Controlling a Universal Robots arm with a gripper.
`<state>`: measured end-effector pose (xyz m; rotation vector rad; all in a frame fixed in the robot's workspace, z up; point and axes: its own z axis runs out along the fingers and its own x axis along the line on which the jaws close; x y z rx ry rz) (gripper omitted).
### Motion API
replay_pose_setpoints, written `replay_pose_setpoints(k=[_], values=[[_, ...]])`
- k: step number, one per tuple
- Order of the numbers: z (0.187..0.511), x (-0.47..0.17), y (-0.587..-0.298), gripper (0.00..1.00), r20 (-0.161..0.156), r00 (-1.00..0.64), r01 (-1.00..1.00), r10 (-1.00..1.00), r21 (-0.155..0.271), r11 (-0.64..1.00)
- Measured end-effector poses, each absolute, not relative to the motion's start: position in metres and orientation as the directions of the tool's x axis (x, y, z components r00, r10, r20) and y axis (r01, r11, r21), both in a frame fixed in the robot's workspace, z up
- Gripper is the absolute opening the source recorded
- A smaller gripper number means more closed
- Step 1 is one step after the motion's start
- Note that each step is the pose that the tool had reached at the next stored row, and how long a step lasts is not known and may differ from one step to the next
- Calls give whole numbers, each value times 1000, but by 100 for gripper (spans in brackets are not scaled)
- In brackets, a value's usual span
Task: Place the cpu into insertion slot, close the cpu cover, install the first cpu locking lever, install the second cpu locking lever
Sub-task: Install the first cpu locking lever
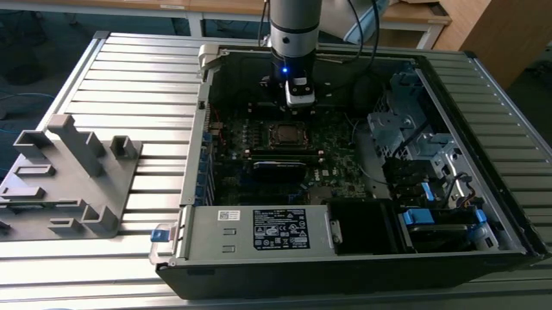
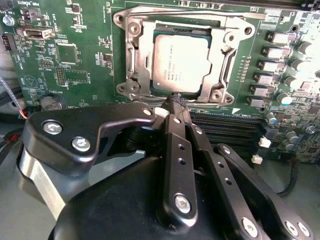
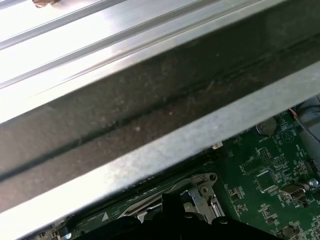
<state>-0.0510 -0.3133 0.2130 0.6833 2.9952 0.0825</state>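
The cpu [image 2: 181, 62] lies flat in the insertion slot [image 2: 135, 60], its silver-grey face up. The cpu cover [image 2: 216, 70] lies down around it as a thin silver frame. A thin locking lever rod [image 2: 200, 11] runs along the socket's far edge. My gripper [image 2: 175, 98] is shut, its black fingertips pressed together right at the socket's near edge, with nothing visible between them. In the exterior view the gripper [image 1: 298, 98] hangs inside the open case just behind the socket [image 1: 285, 134]. A corner of the socket frame [image 3: 200, 194] shows in the first wrist view.
The open computer case [image 1: 194, 168] lies on a slatted metal table [image 1: 129, 84]. Black memory slots [image 2: 225, 131] run beside the socket, with capacitors [image 2: 280, 50] along its other side. A grey fixture [image 1: 69, 174] stands at the exterior view's left. Drive bays [image 1: 414, 142] fill the case's right side.
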Motion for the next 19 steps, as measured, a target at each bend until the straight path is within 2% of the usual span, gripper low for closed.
replay_pose_setpoints(k=[6,19], values=[[213,-51,-313,11,-54,-906,416,420,67,907],[210,-50,-313,11,-54,-977,201,205,67,977]])
